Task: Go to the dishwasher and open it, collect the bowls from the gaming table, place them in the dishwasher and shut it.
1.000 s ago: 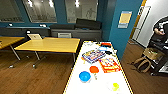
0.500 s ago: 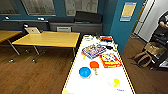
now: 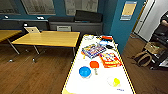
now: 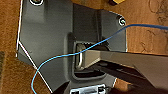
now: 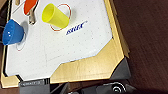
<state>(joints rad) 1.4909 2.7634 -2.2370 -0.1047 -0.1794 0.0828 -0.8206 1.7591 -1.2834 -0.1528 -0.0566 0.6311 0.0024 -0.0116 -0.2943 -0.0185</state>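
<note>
Since we are drawn up at the near end of the gaming table [image 3: 75, 75], the bowls lie close in front of us. The blue bowl [image 3: 85, 72] sits on the white tabletop toward the left side, and the orange-red bowl [image 3: 94, 64] is just beyond it, slightly to the right, with a small gap between them. A yellow-green cup [image 3: 115, 81] stands nearer the right edge, well apart from the blue bowl. Farther along the tabletop are two colourful game boxes [image 3: 93, 50] and some small items we cannot name.

From the right wrist view, the blue bowl [image 5: 12, 32] appears to rest rim down, its narrower base raised toward us; the cup [image 5: 55, 16] lies tilted with its mouth turned away from the bowl. The bowls are round, so they have no long axis of their own. The gaming table does: it runs away from us, with the bowls at our end.

Neither wrist view lets us see a pincer's fingers, so we cannot tell whether either is spread or pressed together. In the left wrist view a blue cable [image 4: 82, 50] loops across the robot's own plate.

We judge the main risks as these: an upturned, smooth bowl may slide along the slick top under a sideways push; a reach for the blue bowl could nudge the orange-red bowl behind it; and the cup, being close in colour and size to a bowl, might be picked by mistake.
</note>
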